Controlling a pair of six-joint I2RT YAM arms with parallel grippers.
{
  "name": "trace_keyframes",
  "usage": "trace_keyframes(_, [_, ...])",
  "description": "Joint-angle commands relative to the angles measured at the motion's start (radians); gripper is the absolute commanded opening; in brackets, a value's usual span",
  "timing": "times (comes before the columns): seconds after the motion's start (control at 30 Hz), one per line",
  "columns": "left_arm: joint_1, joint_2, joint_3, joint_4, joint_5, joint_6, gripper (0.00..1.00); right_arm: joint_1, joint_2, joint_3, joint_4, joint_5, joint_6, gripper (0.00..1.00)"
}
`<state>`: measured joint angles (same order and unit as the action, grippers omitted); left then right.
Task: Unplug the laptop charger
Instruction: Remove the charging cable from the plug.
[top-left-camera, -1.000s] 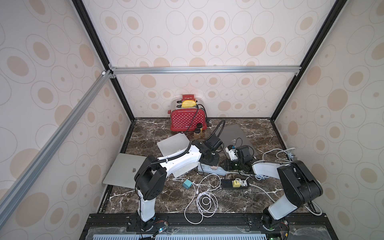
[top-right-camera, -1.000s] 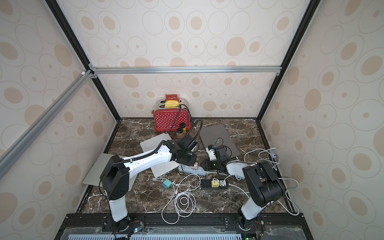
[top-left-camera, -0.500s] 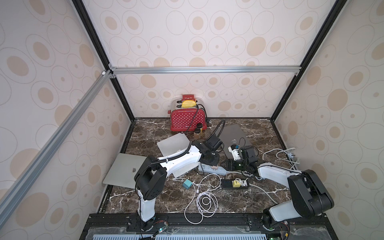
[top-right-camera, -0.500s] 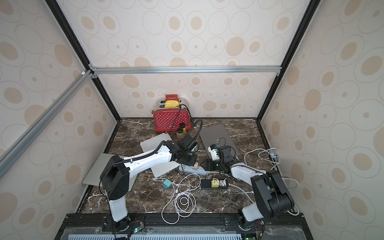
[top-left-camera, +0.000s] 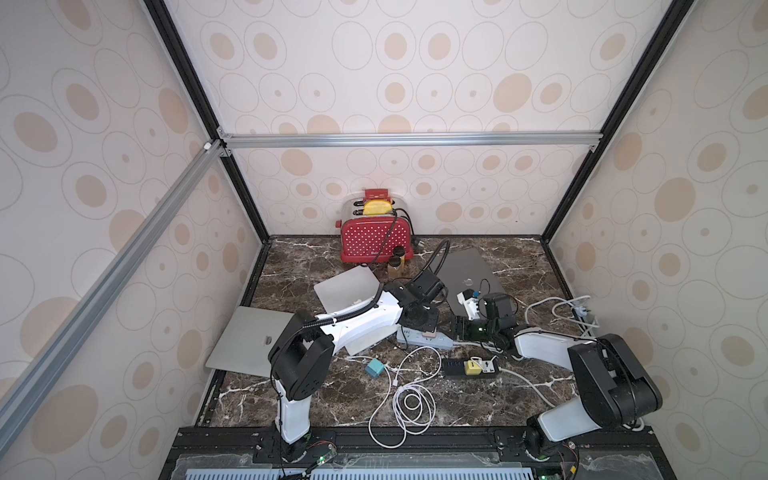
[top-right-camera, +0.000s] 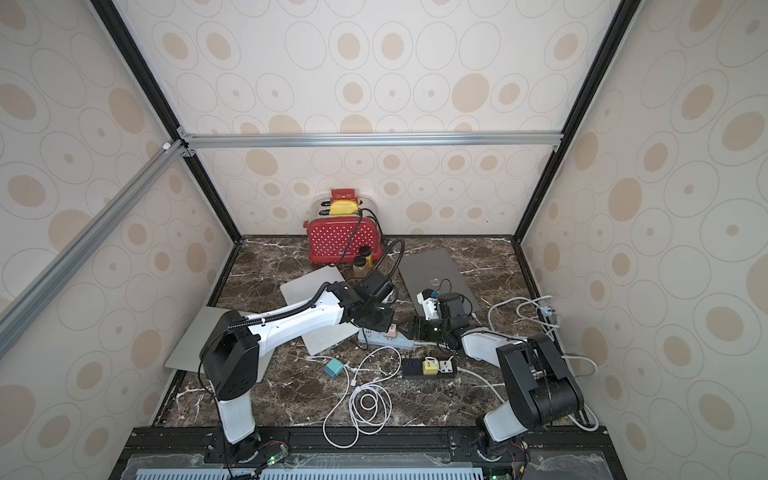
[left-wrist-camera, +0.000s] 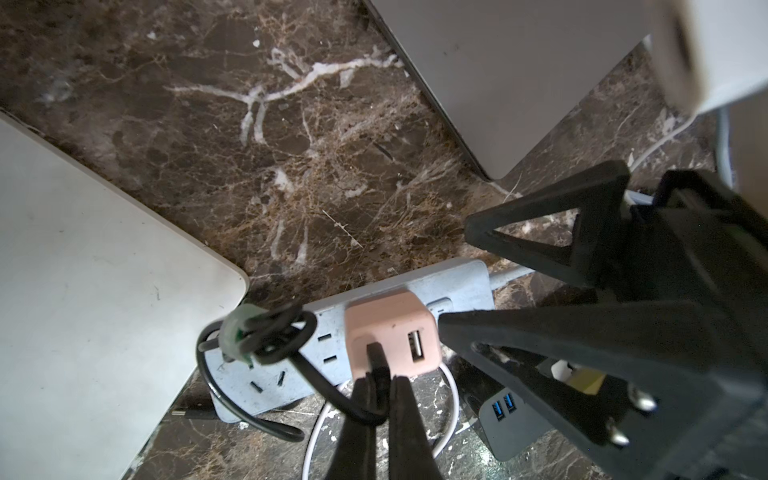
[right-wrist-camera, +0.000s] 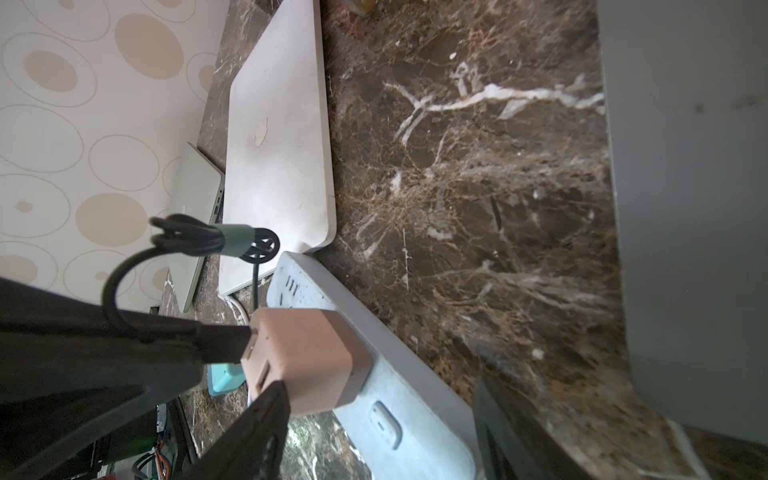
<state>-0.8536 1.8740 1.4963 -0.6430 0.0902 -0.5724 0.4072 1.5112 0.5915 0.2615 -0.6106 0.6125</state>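
The pink charger cube (left-wrist-camera: 392, 332) sits plugged into the pale blue power strip (left-wrist-camera: 286, 374) near the middle of the tabletop (top-left-camera: 299, 257). The strip's long axis runs roughly along the front edge. The cube stands up off the strip's face, so we judge the pull goes upward, away from that face. Our left gripper (left-wrist-camera: 380, 386) is directly over it, clamped on the black USB plug (right-wrist-camera: 224, 338) seated in the cube. Our right gripper (left-wrist-camera: 455, 277) points in from the strip's right end. Its jaws are spread and empty, straddling the strip, with one finger just beside the cube.
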Motion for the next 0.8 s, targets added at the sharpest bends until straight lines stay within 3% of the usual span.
trace_keyframes(0.0, [0.003, -0.021, 0.001, 0.000, 0.000, 0.000, 0.00, 0.006, 0.020, -0.003, 0.076, -0.060, 0.026, 0.74])
trace_keyframes(0.17, [0.003, -0.017, -0.002, 0.000, 0.000, -0.003, 0.00, 0.006, 0.006, -0.007, 0.089, -0.081, 0.037, 0.74])
trace_keyframes(0.47, [0.002, -0.010, 0.019, 0.000, 0.006, -0.004, 0.00, 0.019, 0.021, 0.028, -0.066, -0.036, -0.058, 0.73])
trace_keyframes(0.77, [0.003, -0.005, 0.022, 0.000, 0.009, -0.006, 0.00, 0.022, 0.097, 0.036, -0.023, -0.046, -0.048, 0.73])
